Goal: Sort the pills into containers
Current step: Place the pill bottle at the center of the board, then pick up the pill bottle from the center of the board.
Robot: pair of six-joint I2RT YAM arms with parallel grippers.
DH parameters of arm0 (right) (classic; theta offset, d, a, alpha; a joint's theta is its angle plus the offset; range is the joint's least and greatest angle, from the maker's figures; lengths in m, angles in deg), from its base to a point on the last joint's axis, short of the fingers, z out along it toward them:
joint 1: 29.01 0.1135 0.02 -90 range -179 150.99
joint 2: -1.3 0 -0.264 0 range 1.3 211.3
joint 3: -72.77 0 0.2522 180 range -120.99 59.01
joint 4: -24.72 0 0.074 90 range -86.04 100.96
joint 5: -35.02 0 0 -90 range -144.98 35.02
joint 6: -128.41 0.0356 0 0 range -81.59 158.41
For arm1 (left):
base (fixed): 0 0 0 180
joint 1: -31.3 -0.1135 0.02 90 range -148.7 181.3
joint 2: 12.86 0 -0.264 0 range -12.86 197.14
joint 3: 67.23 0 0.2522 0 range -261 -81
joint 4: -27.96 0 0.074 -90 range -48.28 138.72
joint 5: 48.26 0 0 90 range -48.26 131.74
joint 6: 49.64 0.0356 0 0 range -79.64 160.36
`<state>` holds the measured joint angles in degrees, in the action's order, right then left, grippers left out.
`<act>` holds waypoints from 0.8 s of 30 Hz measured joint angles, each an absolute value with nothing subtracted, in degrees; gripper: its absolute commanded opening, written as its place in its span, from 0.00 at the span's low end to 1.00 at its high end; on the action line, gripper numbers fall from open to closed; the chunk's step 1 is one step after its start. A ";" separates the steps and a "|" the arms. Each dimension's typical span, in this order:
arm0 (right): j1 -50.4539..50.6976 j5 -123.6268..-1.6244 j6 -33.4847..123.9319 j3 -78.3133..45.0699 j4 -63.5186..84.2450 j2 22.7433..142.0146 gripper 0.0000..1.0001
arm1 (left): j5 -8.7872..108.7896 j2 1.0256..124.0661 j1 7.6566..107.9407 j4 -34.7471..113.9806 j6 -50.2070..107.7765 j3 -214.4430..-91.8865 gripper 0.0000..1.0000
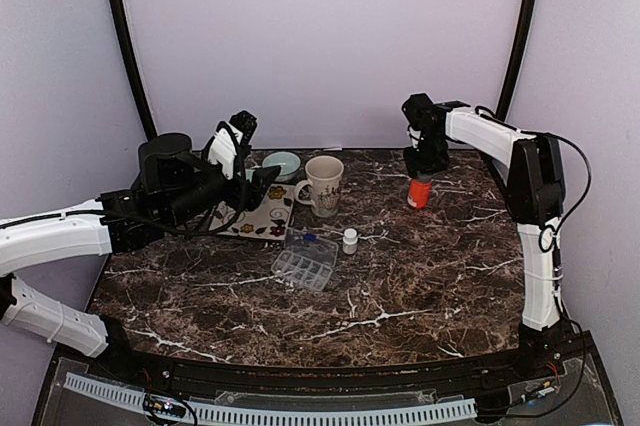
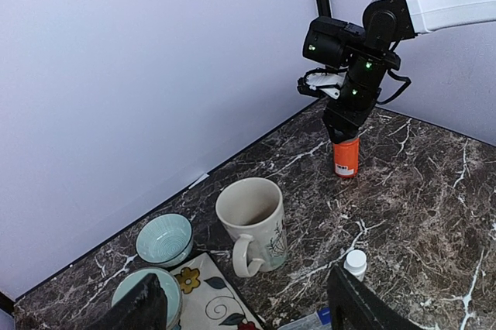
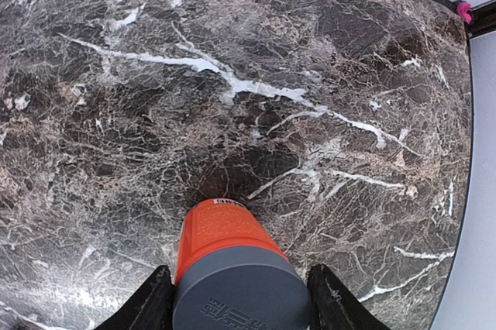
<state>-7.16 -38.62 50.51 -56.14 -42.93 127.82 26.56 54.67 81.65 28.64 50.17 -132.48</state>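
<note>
**Left:** left end effector (image 2: 244,283), fingers apart and holding nothing, raised above the bench (image 1: 420,286).

**Centre:** clear pill organizer (image 1: 304,263) with a small white bottle (image 1: 350,240) just beside it.

**Right rear:** right end effector (image 1: 421,178) opening around the grey cap (image 3: 236,291) of the orange pill bottle (image 3: 221,237). The bottle is upright, its base apparently on the bench. It is judged light, rigid and smooth-walled, so a hold at or just under the cap should resist slipping.
</note>
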 measured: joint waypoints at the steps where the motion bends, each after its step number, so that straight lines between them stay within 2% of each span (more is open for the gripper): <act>1: -7.16 -38.62 50.64 -56.12 -42.91 127.80 0.59 | 26.60 54.67 81.65 28.64 50.15 -132.48 0.74; 15: -6.85 -40.18 51.36 -55.18 -43.06 127.27 0.69 | 27.37 54.67 81.65 28.66 50.15 -132.48 0.74; 24: -6.72 -39.21 51.60 -55.18 -43.10 125.43 0.72 | 27.41 54.67 81.65 29.23 49.88 -132.48 0.75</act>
